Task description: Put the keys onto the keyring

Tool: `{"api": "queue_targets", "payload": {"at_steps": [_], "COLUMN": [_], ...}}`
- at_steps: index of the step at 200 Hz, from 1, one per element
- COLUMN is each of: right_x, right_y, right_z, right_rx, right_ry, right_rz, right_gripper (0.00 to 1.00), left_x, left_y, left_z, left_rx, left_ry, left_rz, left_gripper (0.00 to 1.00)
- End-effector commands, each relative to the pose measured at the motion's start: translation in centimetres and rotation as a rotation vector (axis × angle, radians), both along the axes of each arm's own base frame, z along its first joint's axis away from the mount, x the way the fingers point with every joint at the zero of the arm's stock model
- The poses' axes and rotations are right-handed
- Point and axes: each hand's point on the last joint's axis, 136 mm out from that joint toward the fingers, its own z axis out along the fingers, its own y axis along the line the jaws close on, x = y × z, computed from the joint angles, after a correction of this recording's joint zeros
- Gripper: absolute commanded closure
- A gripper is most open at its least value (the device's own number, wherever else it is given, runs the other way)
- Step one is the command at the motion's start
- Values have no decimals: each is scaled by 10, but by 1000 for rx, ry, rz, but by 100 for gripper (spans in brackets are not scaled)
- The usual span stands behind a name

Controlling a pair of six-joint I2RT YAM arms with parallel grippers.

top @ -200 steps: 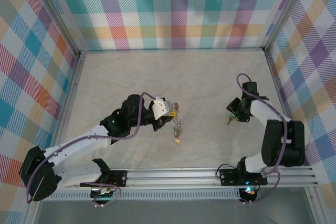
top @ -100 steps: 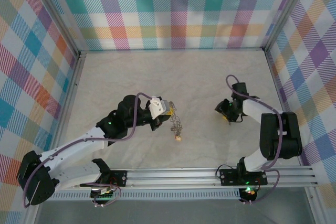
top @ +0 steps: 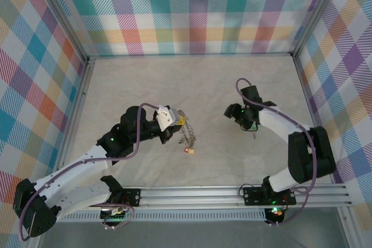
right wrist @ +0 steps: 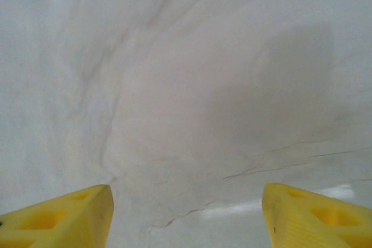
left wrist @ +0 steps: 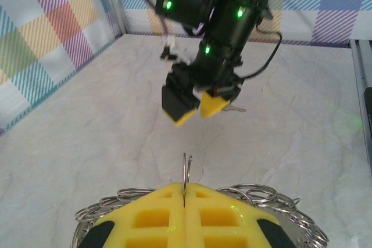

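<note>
Yellow left pincer (left wrist: 183,194) clamped on keyring (left wrist: 186,166), arm stretched forward; right pincer (right wrist: 186,204) apart, arm bent inward.

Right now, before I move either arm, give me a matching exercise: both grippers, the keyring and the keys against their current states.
Things:
1 left gripper
2 right gripper
3 keyring
4 keys

States:
a open, holding nothing
b on the table by the right gripper
c shut
d clamped, edge-on in the left wrist view

Pairs: 1-c, 2-a, 3-d, 4-b
</note>
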Motion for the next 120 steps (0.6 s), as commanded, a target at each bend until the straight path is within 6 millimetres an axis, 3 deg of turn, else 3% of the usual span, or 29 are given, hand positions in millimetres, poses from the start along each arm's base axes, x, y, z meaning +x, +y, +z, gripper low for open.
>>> {"api": "queue_targets", "payload": {"at_steps": [1,25,56,120], "right_x": [-12,-19,-19,-31], "right_y": [-51,-69,-46,-42], "right_z": [-5,-19,-36,-61], "right_rx": [-75,-64,38,38], "right_ry": [38,76,85,136], "right_rz": [-124,-130,-31,11], "right_gripper": [27,23,21,22], "left_x": [2,5,7,6], "left_y": [5,4,3,4], "left_z": [11,12,12,8], "left_rx": [-37,-38,-29,-9], "left_ry": [-20,-25,-23,-3], "left_rz": [24,27,23,25], "left_gripper": [100,100,100,100]}}
